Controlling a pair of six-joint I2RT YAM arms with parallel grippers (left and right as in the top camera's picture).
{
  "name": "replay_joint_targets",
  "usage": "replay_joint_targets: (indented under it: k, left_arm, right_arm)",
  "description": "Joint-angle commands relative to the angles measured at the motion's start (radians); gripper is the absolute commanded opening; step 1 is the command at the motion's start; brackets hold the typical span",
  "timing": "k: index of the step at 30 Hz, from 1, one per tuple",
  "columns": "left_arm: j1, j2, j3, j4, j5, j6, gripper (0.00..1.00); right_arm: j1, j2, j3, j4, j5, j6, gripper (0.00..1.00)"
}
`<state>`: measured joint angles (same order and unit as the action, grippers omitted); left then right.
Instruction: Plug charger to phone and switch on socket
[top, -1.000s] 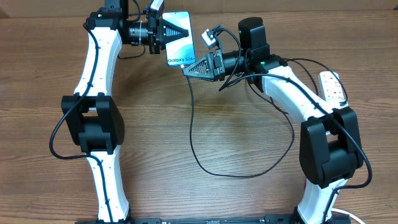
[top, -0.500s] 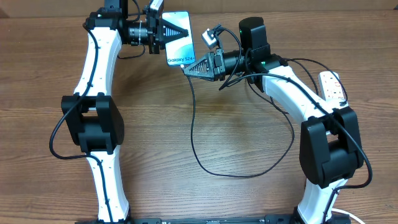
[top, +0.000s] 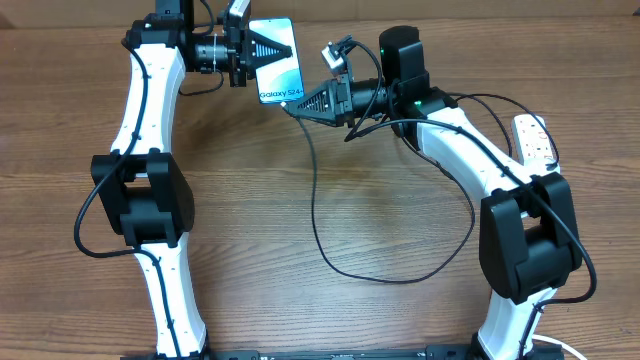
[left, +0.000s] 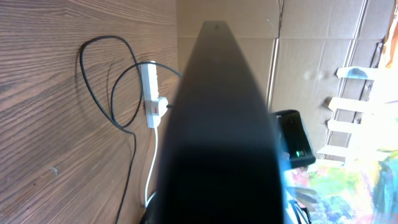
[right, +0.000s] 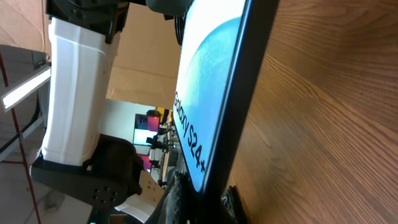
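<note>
- The left gripper is at the far edge of the table, with its fingers clamped tight across the phone.
- The phone's cyan screen faces up toward the overhead camera, with the dark "Galaxy S24+" lettering near its lower end.
- The right gripper reaches in from the right, and its tip touches the phone's lower end just beside the lettering.
- Its jaws are closed. They seem to be pinching the end of the charger, but the plug tip is hidden behind the fingers, so I can't say whether it sits in the port.
- From that gripper the thin black cable drops toward the near side, swings in a wide loop across the middle of the table and climbs back up toward the right arm.
- The socket lies along the right edge of the table, well apart from the phone and partly hidden behind the right arm.
- The left wrist view shows the power strip more fully: it is white, with a red mark and a plug in it, and dark cables curl on the wood beside it.
- A dark, blurred shape fills most of that view.
- The right wrist view shows the phone nearly edge-on, its bright screen and lettering close up, with the left arm's white casing behind it.
- The phone looks raised off the wood, but the angle leaves that uncertain.
</note>
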<state>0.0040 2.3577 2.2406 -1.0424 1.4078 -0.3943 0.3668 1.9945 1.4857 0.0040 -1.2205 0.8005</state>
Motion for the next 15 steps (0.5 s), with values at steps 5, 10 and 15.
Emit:
replay_joint_targets:
  k: [5, 10, 15]
  left_arm:
    - [-0.019, -0.016, 0.02, -0.012, -0.024, -0.007, 0.04]
    - [-0.009, -0.016, 0.02, -0.026, -0.058, -0.006, 0.04]
    - [-0.011, -0.016, 0.02, -0.028, -0.057, -0.006, 0.04]
  right_arm:
    - [0.011, -0.029, 0.021, -0.027, 0.098, -0.037, 0.04]
    - [0.011, -0.029, 0.019, -0.131, 0.103, -0.119, 0.04]
    - [0.012, -0.029, 0.019, -0.137, 0.148, -0.116, 0.04]
